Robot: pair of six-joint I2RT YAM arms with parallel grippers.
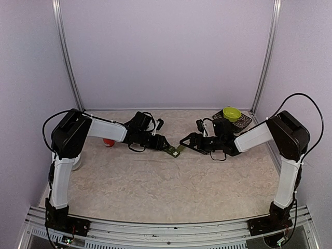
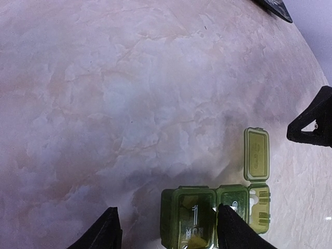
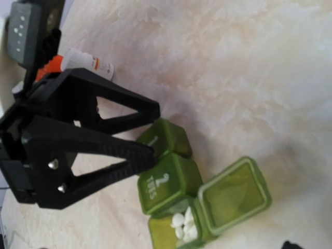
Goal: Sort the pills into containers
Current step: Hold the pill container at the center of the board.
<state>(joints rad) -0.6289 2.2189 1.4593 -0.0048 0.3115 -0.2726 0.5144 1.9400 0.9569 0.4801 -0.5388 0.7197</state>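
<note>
The dark green containers [image 1: 175,151] lie on the table between my two grippers. In the left wrist view the strip [image 2: 189,218] shows a shut "1 MON" lid, and the end lid [image 2: 257,154] is flipped open. In the right wrist view the end compartment holds white pills [image 3: 182,226] and its lid [image 3: 234,195] lies open. My left gripper [image 2: 168,231] is open around the first compartment, with its right finger [image 2: 233,231] touching the middle lid. My right gripper [image 1: 183,141] hovers just right of the strip and looks open and empty.
A yellow-green bowl [image 1: 231,112] sits on a dark mat [image 1: 243,123] at the back right. A white bottle with an orange-red cap [image 1: 107,141] lies behind the left arm and also shows in the right wrist view [image 3: 85,62]. Pale walls enclose the table.
</note>
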